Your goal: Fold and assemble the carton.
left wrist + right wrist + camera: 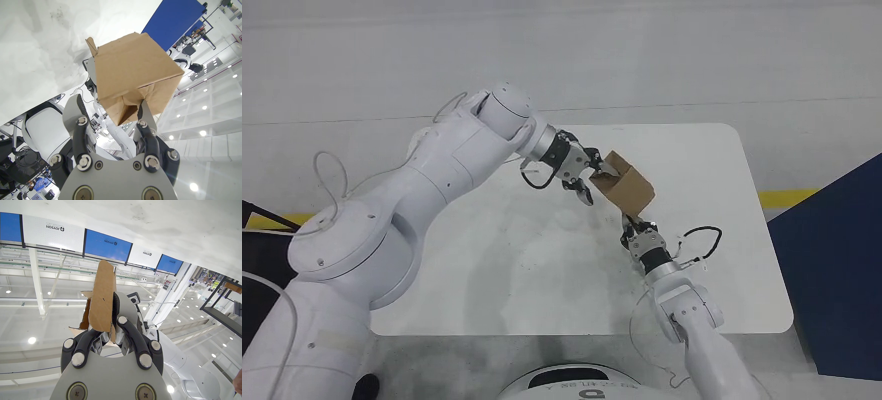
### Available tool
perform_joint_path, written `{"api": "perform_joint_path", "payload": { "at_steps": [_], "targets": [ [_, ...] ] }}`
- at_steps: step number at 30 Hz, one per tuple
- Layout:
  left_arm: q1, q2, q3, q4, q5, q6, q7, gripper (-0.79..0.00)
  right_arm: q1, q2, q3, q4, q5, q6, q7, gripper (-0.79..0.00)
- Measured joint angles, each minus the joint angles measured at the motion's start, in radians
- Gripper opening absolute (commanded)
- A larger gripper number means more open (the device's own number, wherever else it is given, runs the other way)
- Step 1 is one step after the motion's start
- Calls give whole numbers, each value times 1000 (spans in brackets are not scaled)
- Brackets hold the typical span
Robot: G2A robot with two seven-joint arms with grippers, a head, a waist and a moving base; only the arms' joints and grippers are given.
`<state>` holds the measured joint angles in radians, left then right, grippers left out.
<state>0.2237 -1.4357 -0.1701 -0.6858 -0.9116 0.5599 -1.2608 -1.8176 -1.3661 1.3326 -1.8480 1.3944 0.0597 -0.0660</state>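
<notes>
A small brown carton (pixel 627 182) is held up above the white table (pixel 522 280), folded into a box shape. My right gripper (pixel 636 232) is just below it, shut on one of its flaps (pixel 103 302); the cardboard sits between the fingers (pixel 124 308). My left gripper (pixel 584 176) is at the carton's other end and stands open. One of its fingers (pixel 144 111) touches the folded end flap of the carton (pixel 136 75), while the other finger (pixel 81 106) is clear of it. A loose flap (pixel 91 46) sticks out at the carton's far end.
The table's rounded right edge (pixel 762 210) lies well to the right of the carton. A dark blue panel (pixel 837 270) stands off the table to the right. Bare tabletop stretches below and to the left of the grippers.
</notes>
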Motion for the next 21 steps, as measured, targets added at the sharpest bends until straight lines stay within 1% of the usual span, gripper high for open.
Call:
{"api": "perform_joint_path", "payload": {
  "at_steps": [5,8,12,14,15,21],
  "targets": [
    [2,-6,0,7,-2,-2,-2,-228,1,-1,-3,-3,-10,-5,-3,-785],
    [2,-9,0,12,-2,-5,-5,-191,2,-1,-5,-4,-13,-7,-5,-785],
    [-6,-12,0,26,2,-13,-13,-74,3,-1,-5,-5,-16,-11,-9,-785],
    [-16,-11,0,40,2,-21,-21,-37,4,-2,-5,-4,-15,-13,-12,-785],
    [-21,-10,0,47,1,-26,-26,0,4,-2,-5,-4,-15,-14,-13,-785],
    [-51,16,0,100,-14,-60,-59,0,9,-3,-5,1,-15,-20,-16,-785]
  ]
}}
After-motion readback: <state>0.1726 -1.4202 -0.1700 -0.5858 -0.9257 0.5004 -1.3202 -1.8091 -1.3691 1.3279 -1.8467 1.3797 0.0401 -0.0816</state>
